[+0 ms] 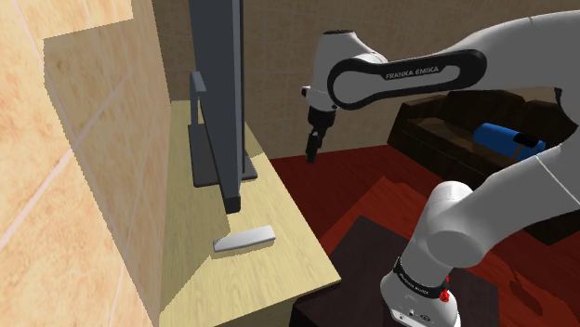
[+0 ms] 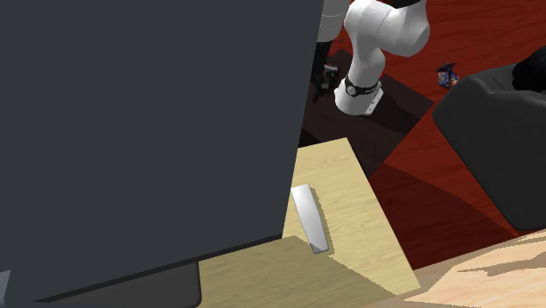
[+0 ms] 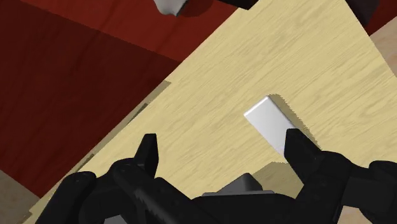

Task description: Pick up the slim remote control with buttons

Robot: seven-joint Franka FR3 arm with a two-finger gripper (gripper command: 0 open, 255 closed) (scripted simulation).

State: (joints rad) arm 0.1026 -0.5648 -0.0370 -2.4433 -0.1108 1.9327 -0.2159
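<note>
Black two-finger gripper (image 3: 222,141) hangs open, empty; flat pale-grey slab remote (image 3: 270,121) near the dark monitor (image 1: 216,84) looks light, rigid, slick: pinch its narrow width.

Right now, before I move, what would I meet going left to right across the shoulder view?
tan wall → remote → gripper → blue object. The TV is left out because it overlaps the remote.
</note>
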